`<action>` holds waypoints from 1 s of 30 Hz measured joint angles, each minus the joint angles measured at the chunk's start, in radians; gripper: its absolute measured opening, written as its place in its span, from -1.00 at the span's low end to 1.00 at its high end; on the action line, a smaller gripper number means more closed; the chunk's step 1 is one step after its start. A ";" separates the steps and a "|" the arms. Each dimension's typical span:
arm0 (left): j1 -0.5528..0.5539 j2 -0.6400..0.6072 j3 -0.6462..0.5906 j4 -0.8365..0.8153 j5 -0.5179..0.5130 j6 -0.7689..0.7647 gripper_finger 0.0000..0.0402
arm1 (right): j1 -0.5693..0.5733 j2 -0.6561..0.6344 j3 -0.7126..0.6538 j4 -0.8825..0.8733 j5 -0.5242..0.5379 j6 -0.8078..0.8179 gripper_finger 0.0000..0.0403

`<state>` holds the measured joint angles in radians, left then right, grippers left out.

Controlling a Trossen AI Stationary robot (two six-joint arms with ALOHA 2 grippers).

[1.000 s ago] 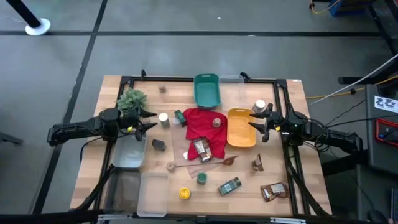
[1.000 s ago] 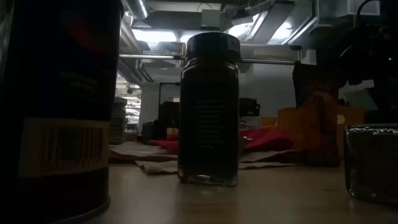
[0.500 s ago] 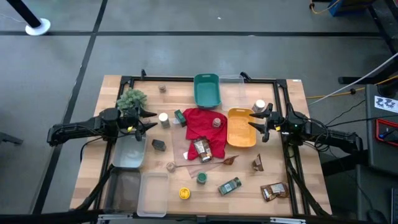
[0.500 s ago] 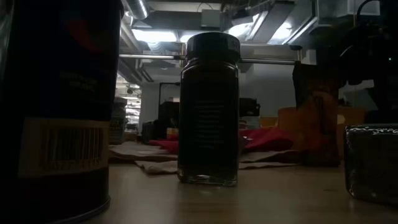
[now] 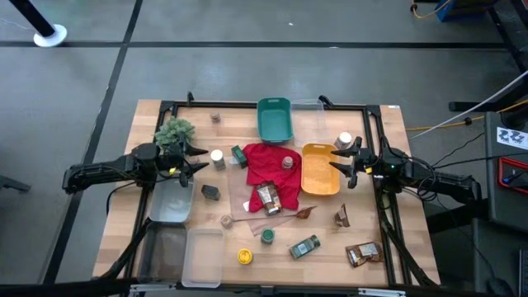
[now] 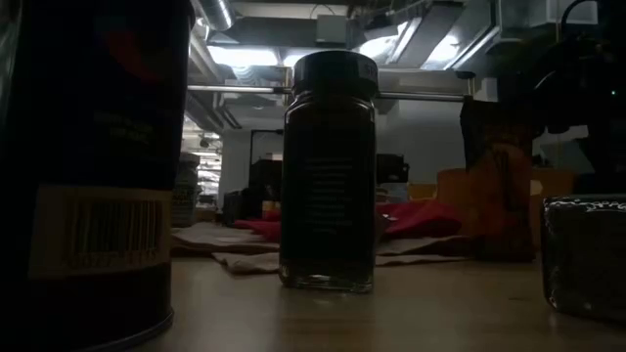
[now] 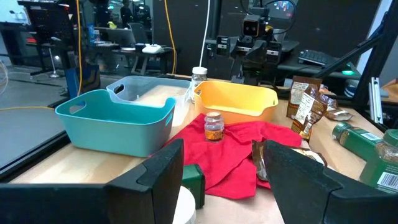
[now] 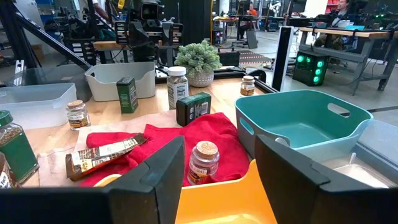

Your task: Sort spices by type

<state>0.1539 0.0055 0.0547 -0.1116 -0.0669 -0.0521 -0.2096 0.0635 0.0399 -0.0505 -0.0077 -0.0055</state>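
— Spices, where do they lie?

— Scattered over my desk (image 5: pixel 124 223). A tan-lidded jar (image 5: pixel 288 162) stands on the red cloth (image 5: pixel 266 165), a foil packet (image 5: pixel 268 198) lies at its near edge, a white-lidded jar (image 5: pixel 217 157) stands just beside my left claw (image 5: pixel 195 159), and a green-lidded jar (image 5: pixel 304 246) lies on its side near the front.

— And the claws?

— Left claw parted, holding nothing, by the plant (image 5: pixel 175 131). Right claw (image 5: pixel 341 165) parted too, empty, at the yellow bin (image 5: pixel 319 169).
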 joint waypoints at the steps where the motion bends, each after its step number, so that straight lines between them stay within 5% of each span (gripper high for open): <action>1: 0.000 0.000 0.000 0.000 0.000 0.001 0.02 | 0.000 0.000 0.000 0.000 0.000 0.000 -0.04; 7: 0.000 0.000 0.000 0.000 0.000 0.136 0.02 | 0.000 0.000 0.000 0.002 0.000 0.000 -0.04; 19: 0.000 0.000 0.000 0.000 0.000 0.120 0.02 | 0.000 0.000 0.007 0.035 -0.002 0.032 -0.04; 30: 0.000 0.000 -0.001 0.013 0.000 0.023 0.02 | 0.000 0.120 0.302 -0.222 0.061 0.024 -0.04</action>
<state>0.1539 0.0051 0.0535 -0.0987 -0.0673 -0.0289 -0.2100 0.1837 0.3420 -0.2725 0.0533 0.0189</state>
